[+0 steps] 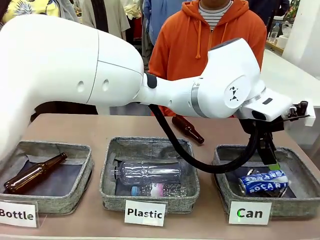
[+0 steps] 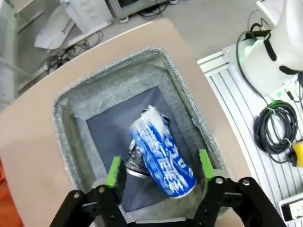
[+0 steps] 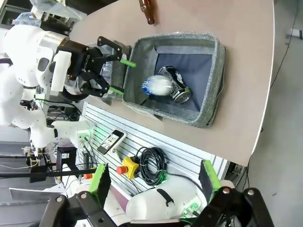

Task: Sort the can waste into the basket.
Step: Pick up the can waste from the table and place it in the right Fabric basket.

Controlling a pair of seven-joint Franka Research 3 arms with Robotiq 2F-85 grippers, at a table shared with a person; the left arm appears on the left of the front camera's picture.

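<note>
In the front view, the blue-and-white crushed metal can lettered "POCARI" lay inside the square grey fabric basket at about four o'clock on the worktop, behind a white card reading "Can". The left claw hung just above that basket's far rim. Like bins stood at six and eight o'clock, carded "Plastic" and "Bottle". One brown glass bottle lay loose on the worktop at about one o'clock.

In the left wrist view, the left claw stood partly spread over the basket; the blue-and-white can lay between the green pads, seemingly free of them and resting on the dark lining, with a dark crushed can touching it at nine o'clock.

In the right wrist view, the right claw gaped wide and empty, well apart from the basket, where the dark silvery-patterned can and the blurred blue-white one lay touching.

Both cans appeared sorted; the task looked essentially finished, with only the arm's retreat left.
</note>
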